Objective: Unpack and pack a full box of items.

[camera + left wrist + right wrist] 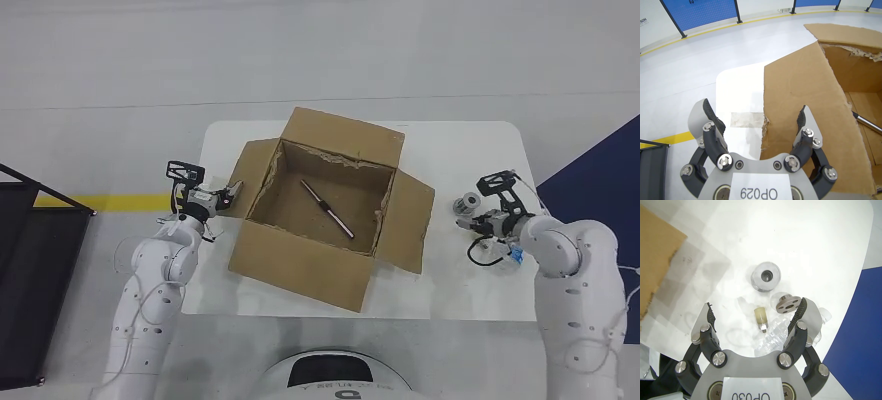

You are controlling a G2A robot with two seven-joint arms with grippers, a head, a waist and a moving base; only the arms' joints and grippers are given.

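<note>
Box (320,215): brown corrugated cardboard, mid tabletop (455,290), turned a bit askew to the edges. All four flaps are folded outward and it is open at the top. Edges are ragged, with torn liner along the far inner rim and a chewed corner where the left flap meets the wall.

Inside: one slim metal rod (327,208) with a dark tip, lying diagonally on the box floor.

Left hand (754,109): released, nothing between the fingers. It sits at the left side of the tabletop right by the box's left flap, one finger over the flap and the other over bare white surface. A dirty tape patch (746,119) is stuck to the tabletop just beyond it, butting the flap's torn edge.

Right hand (755,305): also released and empty, over the right end of the tabletop, well clear of the box's right flap.

Loose parts under it:
- thick metal collar (765,276) with a centre bore, standing on its flat face
- flange disc (786,306) with several holes, tilted, next to one finger
- cream plug (761,317) with a small metal threaded end, lying on its side between the fingers
- crumpled clear plastic bottle (772,336), partly under the flange disc
</note>
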